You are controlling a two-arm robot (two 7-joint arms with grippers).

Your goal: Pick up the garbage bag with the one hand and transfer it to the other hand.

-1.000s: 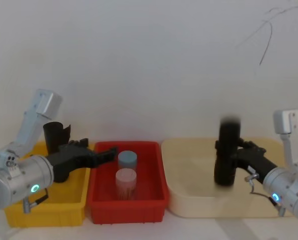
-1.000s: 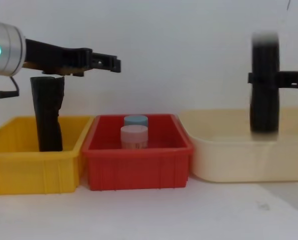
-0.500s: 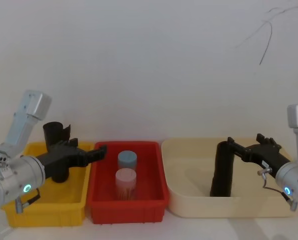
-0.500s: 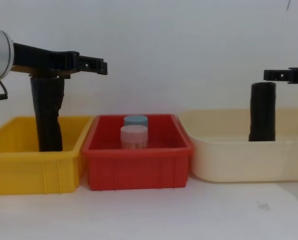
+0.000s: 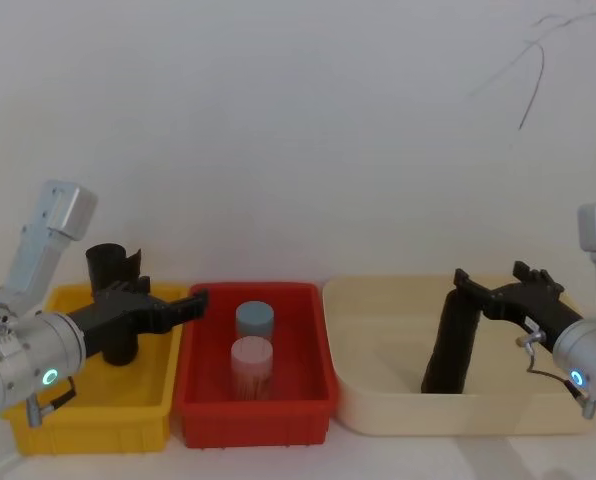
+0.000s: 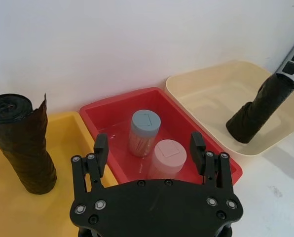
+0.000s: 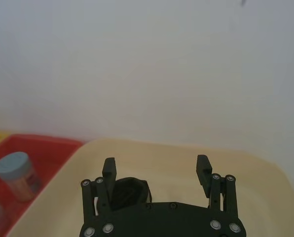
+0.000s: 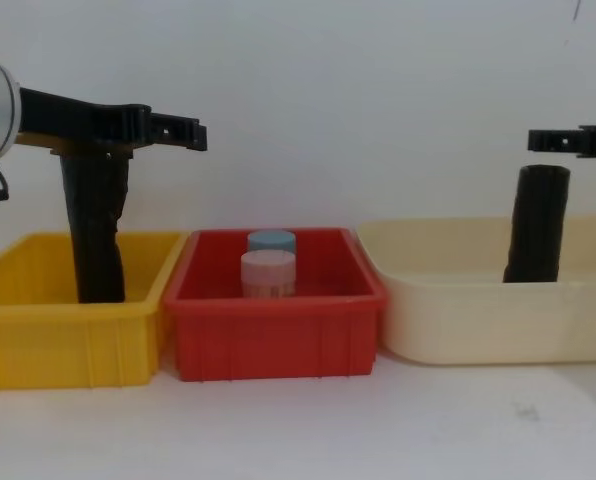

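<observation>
White wall (image 5: 278, 120), white tabletop (image 5: 478, 460), three bins in a row. Head view: we see the garbage bag (image 5: 448, 345) in the cream tray (image 5: 378, 412), base down, long axis near upright but leaning. Its top sits just under the right tool (image 5: 488, 281), fingers apart & holding nothing. The left tool (image 5: 183, 300), also apart & empty, hovers at the yellow bin (image 5: 88, 425) / red bin (image 5: 253, 420) border, well apart from it.

Left wrist view: garbage bag (image 6: 258, 108) far off, beyond the red bin.

Right wrist view: garbage bag's top (image 7: 129, 193) lies below, nearer one finger than centred.

Chest view: right tool (image 8: 558, 140) just above the top end.

Our read: right arm is far nearer; a grasp there needs a small sideways shift, then a descent along the bag's axis.
</observation>
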